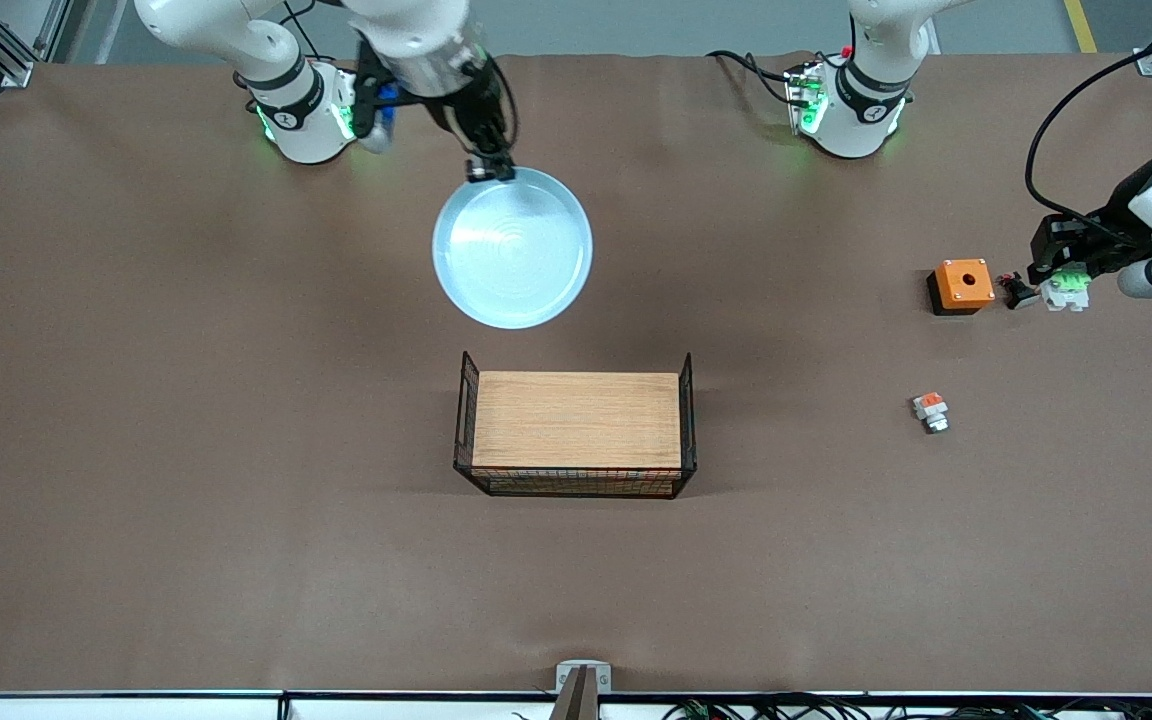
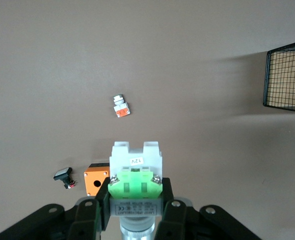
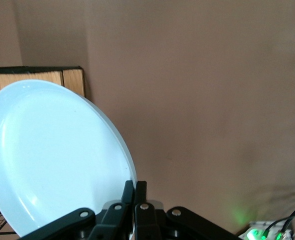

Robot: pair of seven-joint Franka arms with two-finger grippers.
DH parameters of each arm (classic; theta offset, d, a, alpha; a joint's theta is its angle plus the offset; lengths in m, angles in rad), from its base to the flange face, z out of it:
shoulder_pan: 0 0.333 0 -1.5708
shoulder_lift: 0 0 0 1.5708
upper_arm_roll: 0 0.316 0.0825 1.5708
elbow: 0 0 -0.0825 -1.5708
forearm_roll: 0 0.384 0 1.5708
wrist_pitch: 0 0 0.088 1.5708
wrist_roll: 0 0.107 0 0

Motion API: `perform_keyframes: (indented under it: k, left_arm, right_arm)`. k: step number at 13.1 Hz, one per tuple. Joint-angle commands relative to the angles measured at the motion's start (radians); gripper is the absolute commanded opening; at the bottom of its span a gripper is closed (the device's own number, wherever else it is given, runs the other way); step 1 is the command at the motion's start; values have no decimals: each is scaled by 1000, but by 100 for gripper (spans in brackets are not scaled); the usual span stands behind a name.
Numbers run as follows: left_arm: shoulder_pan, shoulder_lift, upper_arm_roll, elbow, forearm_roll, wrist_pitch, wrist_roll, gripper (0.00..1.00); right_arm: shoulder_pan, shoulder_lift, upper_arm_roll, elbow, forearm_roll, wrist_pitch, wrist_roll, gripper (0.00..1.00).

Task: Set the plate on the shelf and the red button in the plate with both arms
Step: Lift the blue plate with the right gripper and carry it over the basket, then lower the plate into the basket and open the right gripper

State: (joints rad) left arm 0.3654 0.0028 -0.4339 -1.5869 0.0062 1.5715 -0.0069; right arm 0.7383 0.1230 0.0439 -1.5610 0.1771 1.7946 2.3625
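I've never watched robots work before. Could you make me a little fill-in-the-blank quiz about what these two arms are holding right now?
1. The right tool grips the pale blue ____ by its rim.
2. The left tool is shut on the red button, whose tab is bright ____.
3. The wire basket holds a ____ block.
4. The orange box has a round ____ in its top.

Missing words: plate; green; wooden; hole

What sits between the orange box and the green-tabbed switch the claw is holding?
A small black part with a pale cap lies between the orange box and the switch. The front view shows it best.
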Motion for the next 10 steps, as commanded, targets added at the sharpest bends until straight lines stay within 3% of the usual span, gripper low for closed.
perform_keyframes:
  k: [1,10]
  left_arm:
    - [4,-9,0,2,-2,-8,-8,0]
    - [4,-7,0,2,-2,-7,-8,0]
  right_arm:
    - [29,145,-18,151,4,2,64,0]
    - [41,339,-21,213,-60,138,40,0]
